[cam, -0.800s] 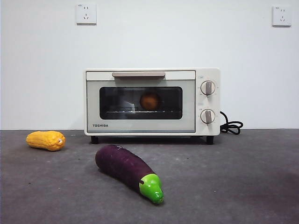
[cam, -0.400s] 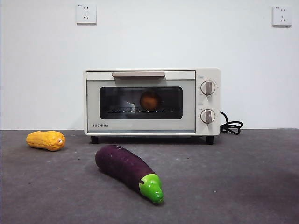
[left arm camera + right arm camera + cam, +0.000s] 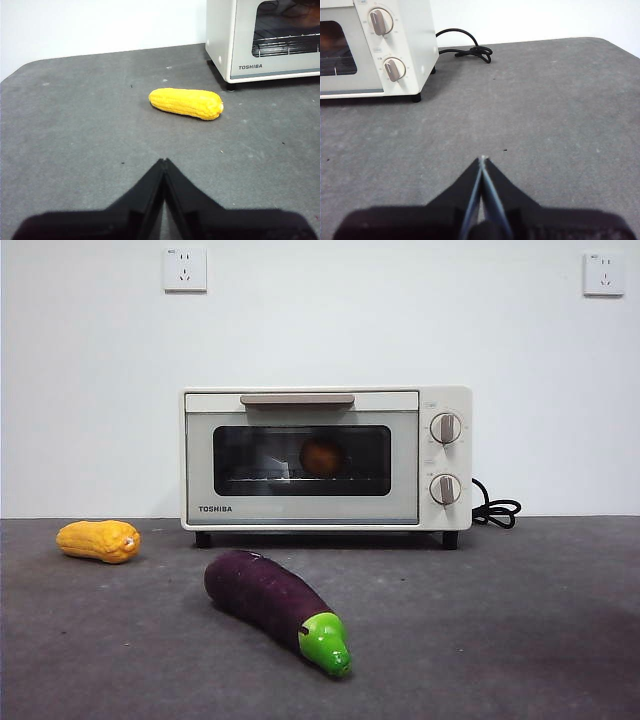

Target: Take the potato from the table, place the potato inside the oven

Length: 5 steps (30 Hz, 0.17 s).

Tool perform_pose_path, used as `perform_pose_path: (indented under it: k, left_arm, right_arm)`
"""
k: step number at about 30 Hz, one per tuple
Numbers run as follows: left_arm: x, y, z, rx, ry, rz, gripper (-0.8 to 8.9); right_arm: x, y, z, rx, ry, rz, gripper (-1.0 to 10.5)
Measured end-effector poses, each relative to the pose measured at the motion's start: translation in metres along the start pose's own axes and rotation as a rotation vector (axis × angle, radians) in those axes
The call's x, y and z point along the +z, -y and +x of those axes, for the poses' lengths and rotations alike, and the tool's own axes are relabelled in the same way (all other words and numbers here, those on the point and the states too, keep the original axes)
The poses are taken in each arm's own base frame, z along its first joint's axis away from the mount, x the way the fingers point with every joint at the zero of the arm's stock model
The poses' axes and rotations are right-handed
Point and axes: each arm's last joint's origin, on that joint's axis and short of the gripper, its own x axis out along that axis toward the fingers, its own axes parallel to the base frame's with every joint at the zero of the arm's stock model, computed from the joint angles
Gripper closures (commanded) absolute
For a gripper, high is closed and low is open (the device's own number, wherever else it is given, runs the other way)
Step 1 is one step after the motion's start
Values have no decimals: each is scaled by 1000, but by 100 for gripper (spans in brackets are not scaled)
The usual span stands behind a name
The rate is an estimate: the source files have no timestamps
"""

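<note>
The cream-white Toshiba oven (image 3: pixel 325 458) stands at the back of the dark grey table (image 3: pixel 500 620) with its door closed. Behind the dark glass the orange-brown potato (image 3: pixel 322 456) rests on the rack inside. In the left wrist view the oven's corner (image 3: pixel 265 40) shows, and my left gripper (image 3: pixel 163 161) hovers shut and empty over bare table short of the corn. My right gripper (image 3: pixel 482 159) is shut and empty too, above the table to the side of the oven's knobs (image 3: pixel 387 45). Neither arm appears in the front view.
A yellow-orange corn cob (image 3: pixel 98 540) lies at the left of the table, also in the left wrist view (image 3: pixel 186 103). A purple eggplant (image 3: pixel 275 606) with a green tip lies in front of the oven. A black cord (image 3: pixel 495 510) coils beside the oven (image 3: pixel 470 49).
</note>
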Motion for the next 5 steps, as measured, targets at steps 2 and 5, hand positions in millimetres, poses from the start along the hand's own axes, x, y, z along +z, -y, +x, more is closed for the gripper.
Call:
perform_pose_path:
  k: [2,5]
  left_arm:
    - [0,0,0,0,0,0,817]
    - [0,0,0,0,0,0,817]
  right_arm:
    - [0,0,0,0,0,0,941]
    - [0,0,0,0,0,0,941]
